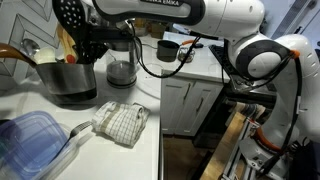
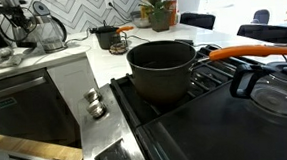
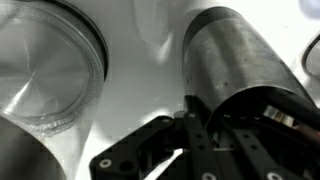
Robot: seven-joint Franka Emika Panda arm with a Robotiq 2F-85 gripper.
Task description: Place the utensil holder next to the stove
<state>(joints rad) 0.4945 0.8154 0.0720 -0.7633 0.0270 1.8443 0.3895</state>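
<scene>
The utensil holder is a grey metal pot with wooden spoons, a black slotted spoon and a white ladle. It is held tilted just above the white counter at the left. My gripper is at its right rim. In the wrist view my fingers straddle the holder's metal wall, one inside and one outside, closed on the rim. The stove fills the near part of an exterior view, far from the holder.
A clear glass kettle stands right beside the holder. A small dark pot sits behind. A checked towel and a blue-lidded plastic container lie in front. A dark orange-handled saucepan sits on the stove.
</scene>
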